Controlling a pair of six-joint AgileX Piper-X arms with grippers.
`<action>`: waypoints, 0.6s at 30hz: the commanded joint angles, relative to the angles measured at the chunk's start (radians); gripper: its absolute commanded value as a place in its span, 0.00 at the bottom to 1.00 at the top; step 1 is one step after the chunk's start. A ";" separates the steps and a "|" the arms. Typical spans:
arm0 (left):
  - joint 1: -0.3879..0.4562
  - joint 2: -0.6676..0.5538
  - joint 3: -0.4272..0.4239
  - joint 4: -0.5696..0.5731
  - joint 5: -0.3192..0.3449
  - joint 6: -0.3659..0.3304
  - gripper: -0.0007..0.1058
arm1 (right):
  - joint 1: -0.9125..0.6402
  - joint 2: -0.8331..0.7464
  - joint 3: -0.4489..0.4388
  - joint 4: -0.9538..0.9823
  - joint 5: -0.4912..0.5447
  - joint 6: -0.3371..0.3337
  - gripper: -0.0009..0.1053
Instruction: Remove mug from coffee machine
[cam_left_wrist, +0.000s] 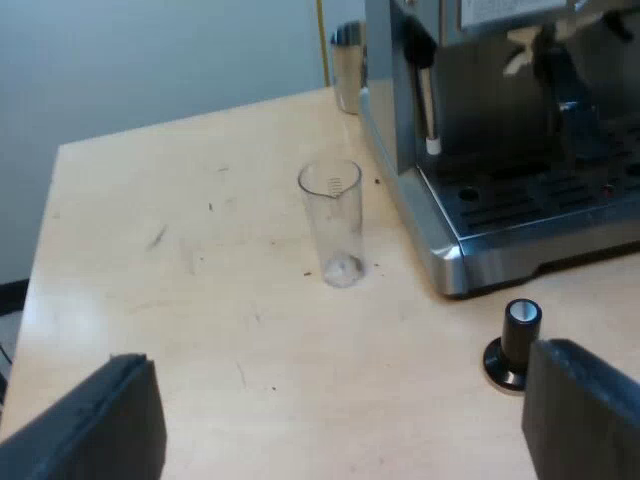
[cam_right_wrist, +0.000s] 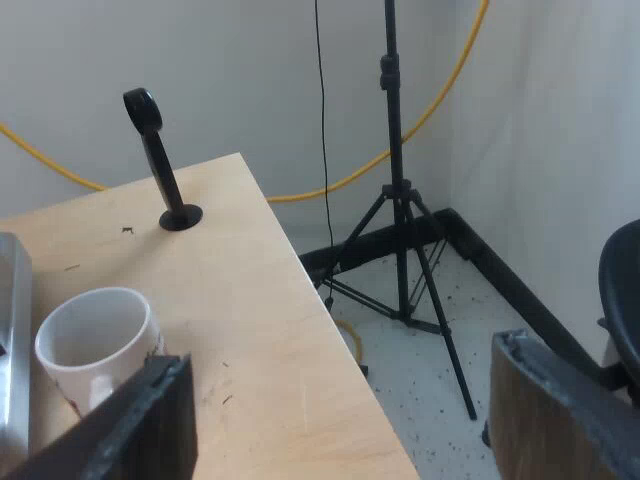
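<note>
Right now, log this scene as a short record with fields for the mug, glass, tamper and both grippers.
mug: white ceramic mug, upright on the wooden table
glass: clear measuring glass, upright on the table, apart from the steel espresso machine
tamper: tamper with a black knob, standing on the table at the machine's front
left gripper: open, empty
right gripper: open, empty, close to the mug

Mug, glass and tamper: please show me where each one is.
Mug (cam_right_wrist: 95, 340): right wrist view, on its inside wall.
Glass (cam_left_wrist: 335, 225): left wrist view, on its clear wall.
Tamper (cam_left_wrist: 518, 342): left wrist view, on its black knob.
</note>
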 joint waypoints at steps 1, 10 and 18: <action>-0.001 -0.038 0.016 -0.023 0.013 -0.029 0.75 | -0.002 -0.039 -0.009 0.066 0.004 0.001 0.60; -0.001 -0.038 0.058 -0.095 0.020 -0.031 0.75 | -0.002 -0.074 0.002 0.166 -0.001 0.031 0.60; -0.001 -0.038 0.134 -0.156 0.042 -0.046 0.75 | -0.002 -0.073 0.064 0.140 -0.001 0.041 0.60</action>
